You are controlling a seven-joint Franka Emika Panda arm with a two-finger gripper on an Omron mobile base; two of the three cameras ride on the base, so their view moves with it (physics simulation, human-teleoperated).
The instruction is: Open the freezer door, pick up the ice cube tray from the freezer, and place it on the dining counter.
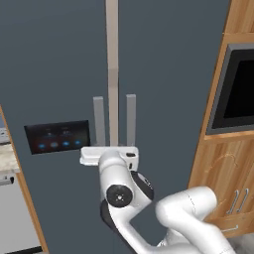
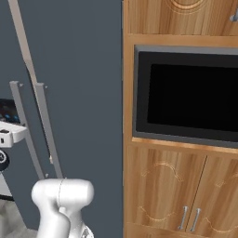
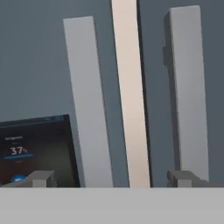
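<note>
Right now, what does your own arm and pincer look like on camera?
A glossy white arm of rounded segments, with dark joints and a round black cap at the wrist. The pincer has a boxy white hand and two small dark grey fingertips.

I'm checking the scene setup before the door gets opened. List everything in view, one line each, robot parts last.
dark slate-grey freezer door: one, shut, left of the pale centre strip.
black display panel with blue lights: one, on that door.
long grey vertical handles: two, flanking the strip.
plain dark grey fridge door: one, right of the strip.
wooden cabinet: one, brown, right of the fridge.
black built-in oven: one, in the cabinet.
white robot arm: one.
end effector: one, open, facing the handles.
</note>
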